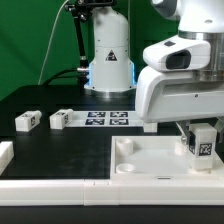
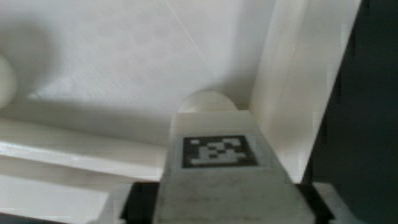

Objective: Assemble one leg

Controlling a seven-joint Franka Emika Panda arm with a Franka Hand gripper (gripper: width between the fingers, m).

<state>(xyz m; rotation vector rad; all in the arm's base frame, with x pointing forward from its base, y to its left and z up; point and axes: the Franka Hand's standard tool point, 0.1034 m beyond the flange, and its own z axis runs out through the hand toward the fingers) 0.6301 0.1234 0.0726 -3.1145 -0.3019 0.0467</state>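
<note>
Presently held: small white rectangular plastic leg (image 1: pixel 204 147), square black-and-white tag (image 2: pixel 217 150) on its face, rounded tip, pinched in my gripper (image 1: pixel 200 131) over large white square panel (image 1: pixel 150 165).

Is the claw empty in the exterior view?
No, the claw grips a tagged leg over the white panel.

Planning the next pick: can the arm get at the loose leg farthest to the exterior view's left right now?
Probably not yet: the tool is shut on the held leg over the panel. The far-left leg itself lies uncovered.
</note>
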